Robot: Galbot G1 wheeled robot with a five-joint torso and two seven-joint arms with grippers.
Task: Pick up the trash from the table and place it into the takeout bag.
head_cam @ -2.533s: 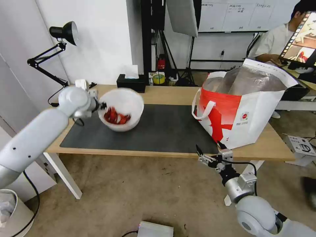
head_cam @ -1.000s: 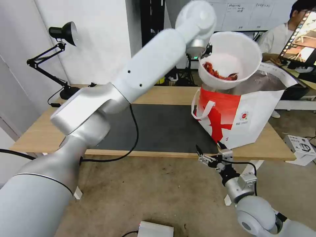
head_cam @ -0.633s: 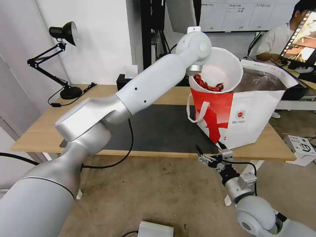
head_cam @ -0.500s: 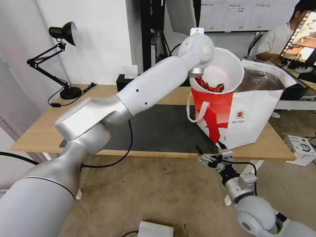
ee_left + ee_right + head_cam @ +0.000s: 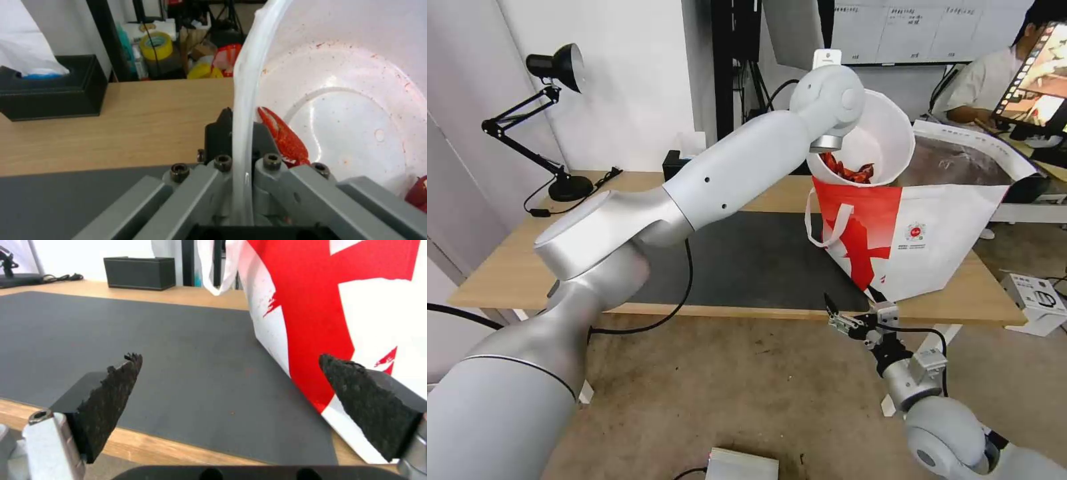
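Observation:
My left gripper is shut on the rim of the white bowl, one finger outside the wall and one inside. The bowl is tilted, and red crayfish shells lie in its low side. Its lower part sits in the open mouth of the red-and-white takeout bag, which stands on the right of the table. In the left wrist view a red claw lies against the bowl's inner wall. My right gripper hangs open just in front of the table's front edge, facing the bag and the dark mat.
A black desk lamp stands at the table's back left. A black tissue box sits at the back edge. My left arm spans the dark mat. A white box and a grey device lie on the floor.
My left arm carried the bowl from the left of the mat up and over the bag, then lowered it into the bag's mouth. The bag's top shifted slightly. The right arm stayed still.

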